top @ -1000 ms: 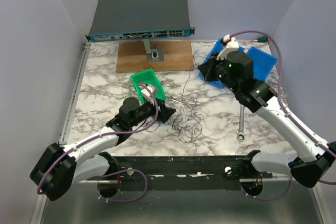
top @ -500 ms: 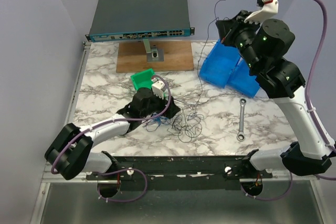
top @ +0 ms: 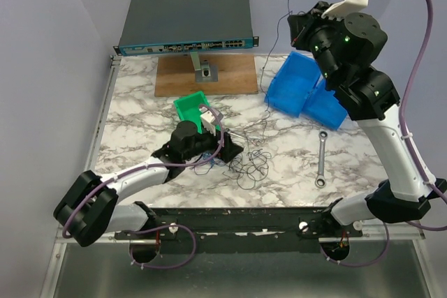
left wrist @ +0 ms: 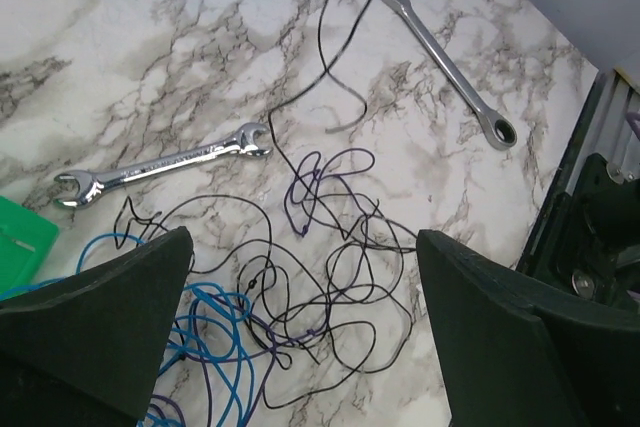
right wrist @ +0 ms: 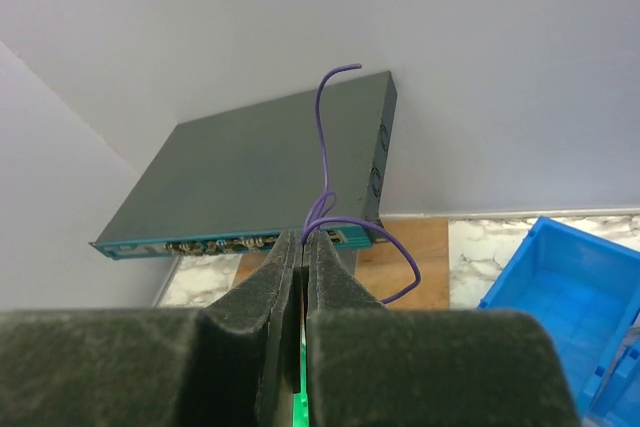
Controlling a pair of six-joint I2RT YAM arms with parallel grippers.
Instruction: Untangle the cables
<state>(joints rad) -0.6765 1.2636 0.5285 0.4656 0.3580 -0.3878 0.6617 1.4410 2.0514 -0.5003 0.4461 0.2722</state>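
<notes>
Ahead of the left gripper (left wrist: pixel 300 277): two silver wrenches (left wrist: pixel 162 166), one tangle of thin cables (left wrist: pixel 330 287). Farther off: two blue bins (top: pixel 297 90), one network switch (top: pixel 185 15), one wooden board (top: pixel 174 75). Beside it: one green bin (top: pixel 184 105).

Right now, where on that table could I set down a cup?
Barest is the back-left marble, bordered by the wooden board, the green bin and the table's left edge. A smaller patch lies between the cables and the long wrench. The middle is crowded: tangle, small wrench, left pincer, and a purple cable running up to the right pincer.
</notes>
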